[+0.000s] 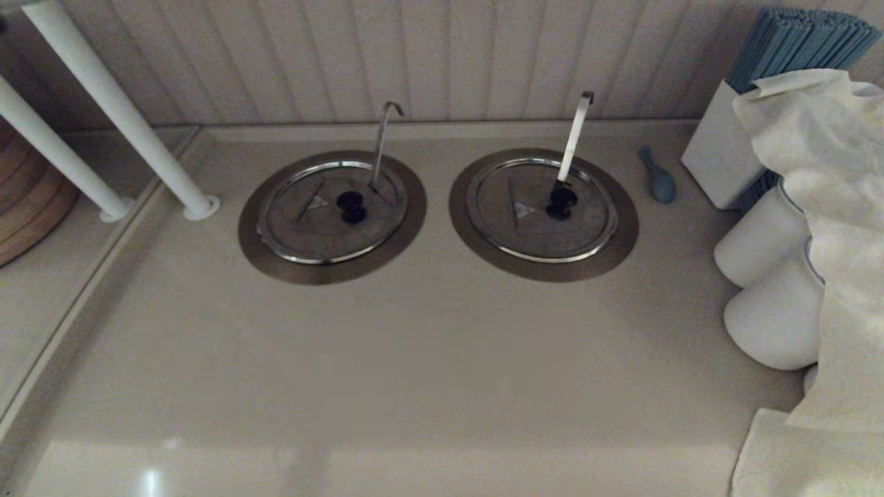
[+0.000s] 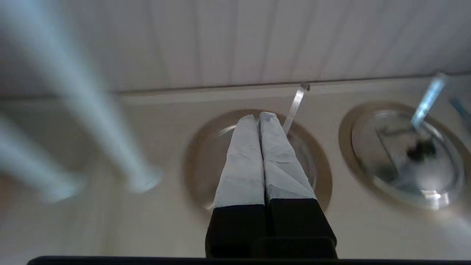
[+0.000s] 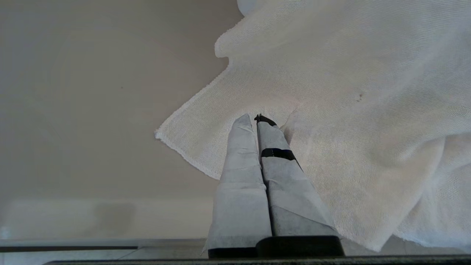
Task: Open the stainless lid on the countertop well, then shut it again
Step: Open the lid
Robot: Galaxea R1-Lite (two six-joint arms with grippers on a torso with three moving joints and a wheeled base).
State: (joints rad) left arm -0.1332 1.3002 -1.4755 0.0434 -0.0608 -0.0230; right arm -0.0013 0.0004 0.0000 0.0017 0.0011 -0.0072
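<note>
The stainless lid (image 1: 324,221) lies flat and closed on the left countertop well, inside the wide brushed-steel flange (image 1: 269,255). It has a black centre knob (image 1: 351,206) and a small triangle mark (image 1: 316,202). A thin hook-tipped rod (image 1: 382,141) pokes up through it. In the left wrist view my left gripper (image 2: 259,117) is shut and empty, held above and short of this lid (image 2: 217,147), with the rod (image 2: 294,106) just beside its tips. My right gripper (image 3: 254,118) is shut and empty over a white cloth. Neither arm shows in the head view.
The twin lid (image 1: 542,207) with a broad flat strip handle (image 1: 574,138) sits to the right. White posts (image 1: 124,117) stand at the left. At the right are a blue spoon (image 1: 658,179), a white box (image 1: 718,159), white jars (image 1: 766,241) and a draped cloth (image 1: 829,207).
</note>
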